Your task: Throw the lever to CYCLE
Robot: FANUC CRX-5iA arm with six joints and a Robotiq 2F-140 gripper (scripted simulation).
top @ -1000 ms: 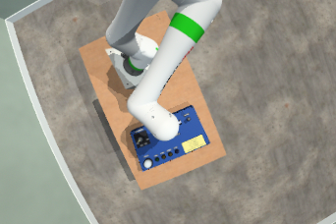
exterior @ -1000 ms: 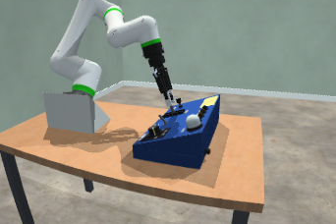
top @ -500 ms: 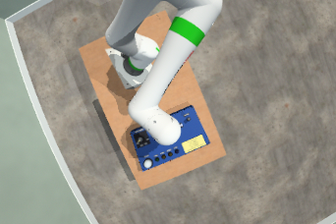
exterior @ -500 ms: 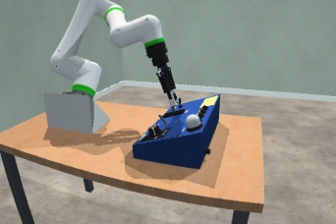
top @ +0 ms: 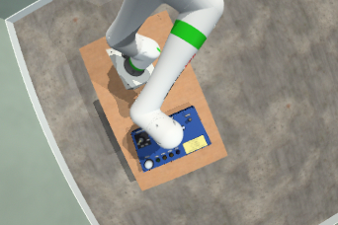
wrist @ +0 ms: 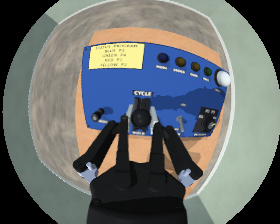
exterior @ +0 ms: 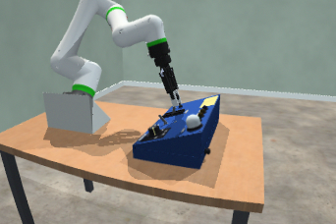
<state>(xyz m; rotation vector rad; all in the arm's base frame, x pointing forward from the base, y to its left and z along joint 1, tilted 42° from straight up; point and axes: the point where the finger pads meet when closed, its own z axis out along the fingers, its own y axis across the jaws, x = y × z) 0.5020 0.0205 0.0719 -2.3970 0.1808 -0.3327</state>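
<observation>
The blue sloped console (top: 197,122) (exterior: 179,146) (wrist: 113,85) stands on the wooden table (top: 168,177) (exterior: 236,171). Its black lever (wrist: 140,111) (exterior: 178,108) sits at the panel's middle, just below a white CYCLE label (wrist: 141,93). My gripper (wrist: 141,110) (exterior: 176,102) is shut on the lever, one finger on each side of it. In the top view the arm's wrist hides the lever and the fingers. The console sits flat on the table.
On the panel are a yellow label (wrist: 115,56) (top: 195,144) (exterior: 210,100), a row of dark buttons (wrist: 179,63), a white dome button (wrist: 223,78) (exterior: 193,121) (top: 148,164), a small toggle (wrist: 180,123), a black slider (wrist: 206,121) and a knob (wrist: 99,116). The robot base (exterior: 69,112) stands on the table's far left.
</observation>
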